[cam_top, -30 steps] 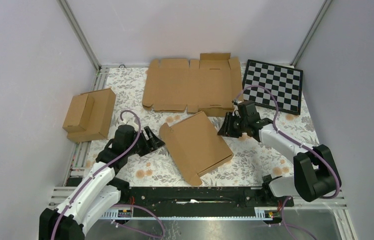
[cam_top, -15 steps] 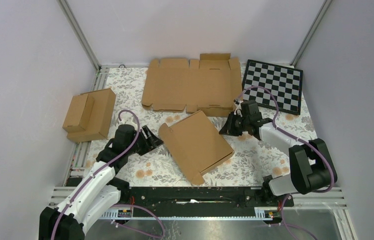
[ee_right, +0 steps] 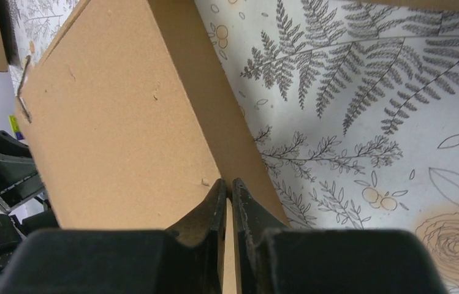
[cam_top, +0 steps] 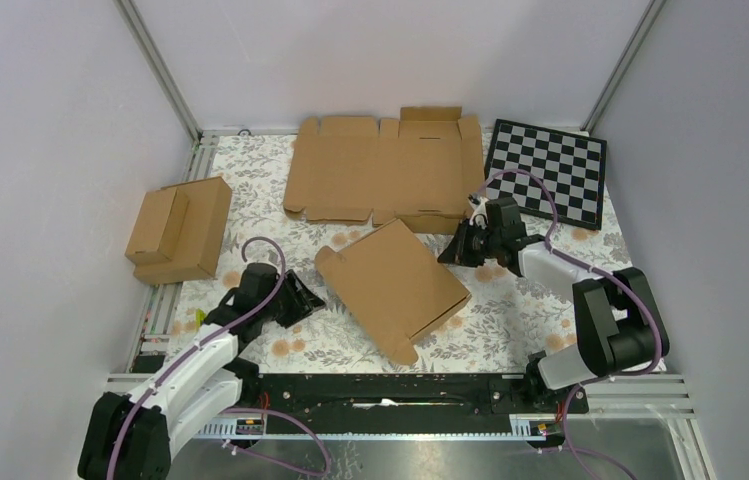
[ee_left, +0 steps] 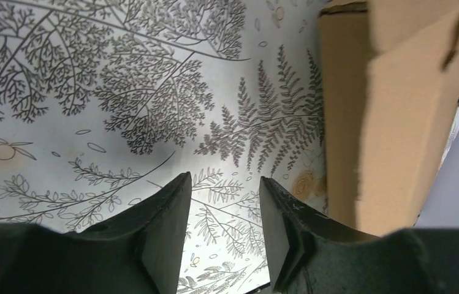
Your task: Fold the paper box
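Observation:
The paper box (cam_top: 395,285) is a shallow brown cardboard mailer with its lid down, lying askew in the middle of the floral cloth. My left gripper (cam_top: 305,297) sits low just left of it, open, with only cloth between its fingers (ee_left: 225,180); the box's side wall (ee_left: 392,110) shows at the right of the left wrist view. My right gripper (cam_top: 458,247) is at the middle of the box's far right edge. Its jaws (ee_right: 227,182) are shut to a thin slit, pinching the box's edge (ee_right: 116,122).
A wide flat cardboard blank (cam_top: 385,170) lies at the back. Two joined small boxes (cam_top: 178,228) stand at the left edge. A checkerboard (cam_top: 548,172) lies at the back right. Grey walls close in three sides.
My right gripper's jaws have closed and its arm has drawn in. My left gripper has slid nearer and its jaws have narrowed. The box has turned slightly.

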